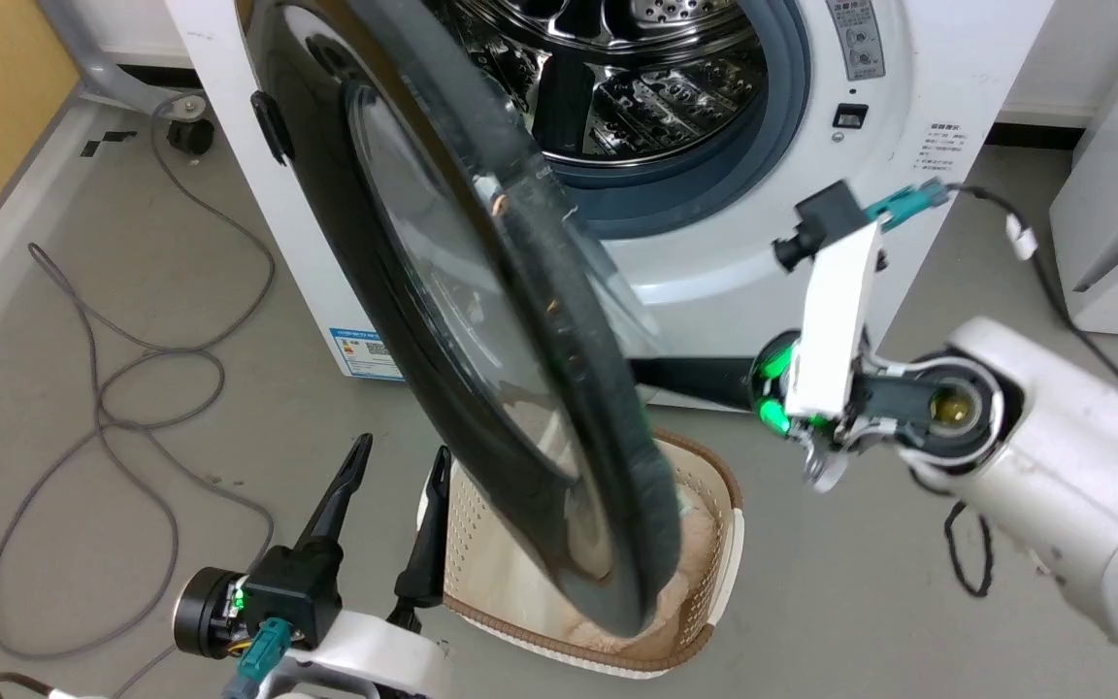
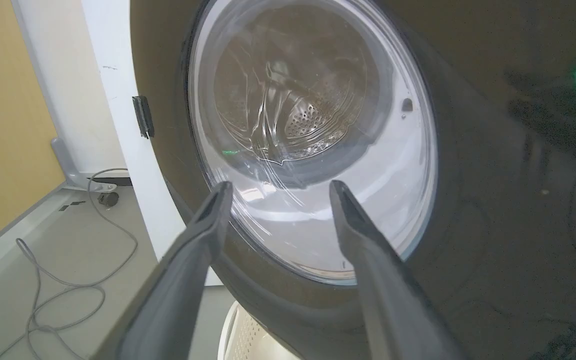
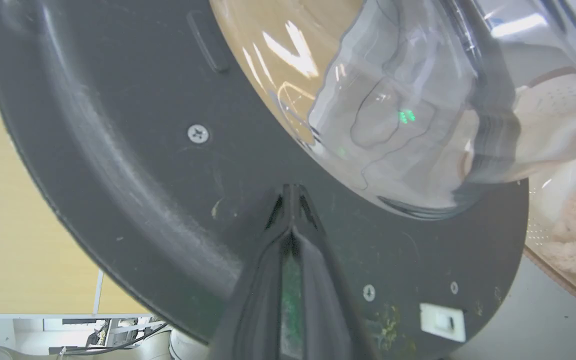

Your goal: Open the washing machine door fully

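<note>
White boxy front-loading washing machine point(image 1: 734, 291) stands on grey floor point(image 1: 83, 291), drum mouth uncovered: perforated steel drum point(image 1: 656, 87) visible inside blue-grey rubber gasket point(image 1: 782, 126). Large round glossy black door point(image 1: 462, 320) with clear bulging glass centre is partly swung out, hinged on the machine's left side; in the head view it is seen nearly edge-on, running from the upper left down to the lower centre. Its free edge hangs over a cream perforated plastic basket point(image 1: 724, 544) with brown rim, which sits on the floor in front of the machine and holds pale beige fabric point(image 1: 685, 592). Right gripper point(image 1: 646, 374) reaches in from the right, behind the door. In the right wrist view its 2 dark fingers are pressed together with nothing between them, tips point(image 3: 290, 200) at the door's matte dark inner face point(image 3: 133, 165), just below the glass bowl; actual contact cannot be confirmed. Left gripper point(image 1: 400, 461) sits low on the door's outer side, its 2 fingers spread apart and empty. In the left wrist view it point(image 2: 280, 187) points at the lower part of the glass point(image 2: 313, 140); no contact seen. Grey cable point(image 1: 132, 388) loops loosely on the floor left of the machine.
</note>
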Available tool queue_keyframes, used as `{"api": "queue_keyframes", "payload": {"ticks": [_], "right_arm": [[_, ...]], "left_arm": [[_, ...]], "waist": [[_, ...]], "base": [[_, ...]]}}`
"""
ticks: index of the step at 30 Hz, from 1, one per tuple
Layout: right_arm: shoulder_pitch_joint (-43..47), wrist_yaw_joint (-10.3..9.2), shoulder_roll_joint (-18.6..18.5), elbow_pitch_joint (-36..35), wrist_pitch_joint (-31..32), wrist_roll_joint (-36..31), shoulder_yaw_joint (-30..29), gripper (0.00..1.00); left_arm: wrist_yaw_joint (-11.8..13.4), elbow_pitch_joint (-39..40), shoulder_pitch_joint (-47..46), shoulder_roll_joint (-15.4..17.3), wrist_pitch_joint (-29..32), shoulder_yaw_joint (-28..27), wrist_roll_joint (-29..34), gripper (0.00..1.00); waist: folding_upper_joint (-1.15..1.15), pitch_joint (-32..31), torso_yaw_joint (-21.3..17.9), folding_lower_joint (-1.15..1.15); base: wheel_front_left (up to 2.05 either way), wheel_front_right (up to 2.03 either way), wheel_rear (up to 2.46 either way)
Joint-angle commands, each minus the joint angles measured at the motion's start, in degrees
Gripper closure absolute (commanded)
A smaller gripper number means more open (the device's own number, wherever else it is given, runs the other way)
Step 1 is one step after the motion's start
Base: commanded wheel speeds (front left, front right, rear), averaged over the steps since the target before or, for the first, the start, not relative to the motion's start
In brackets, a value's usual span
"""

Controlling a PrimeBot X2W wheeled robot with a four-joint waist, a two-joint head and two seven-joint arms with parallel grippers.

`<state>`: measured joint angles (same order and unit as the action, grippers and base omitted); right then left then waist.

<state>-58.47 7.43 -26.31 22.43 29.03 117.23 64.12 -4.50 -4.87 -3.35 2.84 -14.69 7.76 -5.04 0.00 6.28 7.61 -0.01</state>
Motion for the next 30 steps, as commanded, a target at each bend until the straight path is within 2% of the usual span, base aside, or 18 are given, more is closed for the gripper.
{"api": "queue_keyframes", "payload": {"ticks": [1, 6, 8, 10, 11, 17, 21, 24, 26, 29, 30], "right_arm": [[1.3, 0.06, 0.4, -0.6, -0.4, 0.1, 0.3, 1.00], [2.9, 0.06, 0.5, -3.4, -2.8, 0.4, 0.6, 1.00], [3.9, 0.06, 0.5, -3.5, -6.3, -0.2, -0.3, 1.00], [5.7, 0.06, 0.8, -3.5, -11.1, -0.8, -2.1, 0.49], [6.8, 0.06, 0.8, -3.4, -14.0, -1.4, -3.1, 0.00], [17.1, 0.06, 0.6, -4.9, -31.6, -2.8, -10.5, 0.00], [25.9, 0.06, -1.1, -6.1, -41.4, -4.3, -14.3, 0.00], [32.9, 0.06, -2.5, -7.0, -43.7, -5.6, -19.0, 0.00], [37.9, 0.06, -2.6, -6.6, -44.0, -7.7, -24.5, 0.00], [45.2, 0.06, -0.5, -5.1, -44.0, -14.6, -34.2, 0.00], [49.2, 0.06, 1.5, -4.3, -44.0, -21.3, -40.1, 0.00]], "left_arm": [[-0.2, -0.2, 0.7, 0.0, -0.3, 0.0, 0.5, 0.00], [-0.2, -0.6, 1.0, 0.0, -0.3, -0.1, 0.9, 0.00], [-0.2, -0.8, 1.2, 0.0, -0.3, -0.2, 1.0, 0.00], [-0.2, -1.0, 1.4, 0.0, -0.3, -0.2, 1.0, 0.00], [-0.2, -1.1, 1.5, 0.0, -0.3, -0.2, 1.0, 0.00], [0.0, -1.9, 2.0, 0.0, -0.3, -0.5, 1.2, 0.00], [0.3, -2.3, 2.8, 0.0, -0.3, -1.0, 1.2, 0.00], [0.4, -2.5, 3.2, 0.0, -0.3, -1.1, 1.1, 0.00], [0.6, -2.5, 3.7, 0.0, -0.3, -1.4, 1.0, 0.00], [0.8, -2.6, 4.5, 0.1, -0.3, -2.0, 1.0, 0.00], [0.9, -2.7, 4.9, 0.2, -0.3, -2.4, 0.9, 0.00]], "waist": [[0.00, -0.1, 0.0, 0.01], [0.00, -0.4, -0.3, 0.01], [0.00, -0.6, -0.5, 0.01], [0.00, -0.8, -0.7, 0.01], [0.00, -1.0, -0.8, 0.01], [0.00, -2.1, -1.9, 0.01], [0.00, -3.1, -2.7, 0.01], [0.00, -3.8, -3.1, 0.01], [0.00, -4.4, -3.7, 0.01], [0.00, -5.1, -4.6, 0.01], [0.00, -5.5, -5.2, 0.01]], "base": [[0.00, 0.00, 0.00], [0.00, 0.00, 0.00], [0.00, 0.00, 0.00], [0.00, 0.00, 0.00], [0.00, 0.00, 0.00], [0.00, 0.00, 0.00], [0.00, 0.00, 0.00], [0.00, 0.00, 0.00], [0.00, 0.00, 0.00], [0.00, 0.00, 0.00], [0.00, 0.00, 0.00]]}}
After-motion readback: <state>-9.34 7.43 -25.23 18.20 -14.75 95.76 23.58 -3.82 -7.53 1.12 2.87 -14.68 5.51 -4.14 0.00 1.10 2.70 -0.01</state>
